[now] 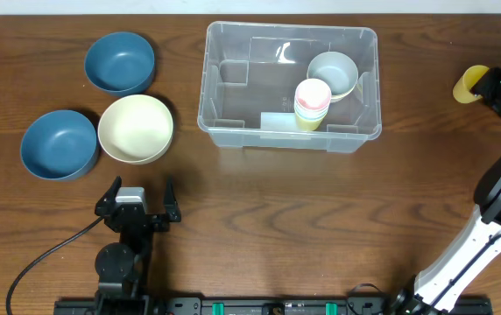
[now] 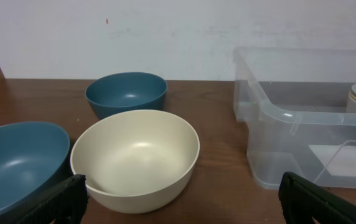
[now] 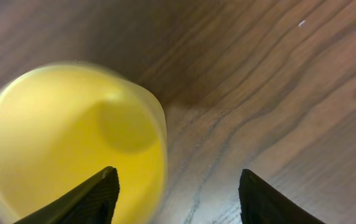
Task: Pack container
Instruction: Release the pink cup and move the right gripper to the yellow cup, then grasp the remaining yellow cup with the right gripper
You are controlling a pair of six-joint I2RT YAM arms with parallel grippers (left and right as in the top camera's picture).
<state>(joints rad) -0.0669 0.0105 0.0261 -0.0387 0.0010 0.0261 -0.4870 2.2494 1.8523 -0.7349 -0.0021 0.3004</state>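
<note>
While overhead shows my right gripper [image 3: 178, 180], wrist view shows fingers [image 3: 84, 199] apart by yellow cup [image 3: 60, 143], right edge | left gripper [image 1: 143, 194] spread too.

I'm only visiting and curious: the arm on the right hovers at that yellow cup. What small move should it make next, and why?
Probably shut the right gripper on the cup. Its open jaws straddle the cup's wall, one over the inside and one over the table, and the cup is not yet in the container.
</note>
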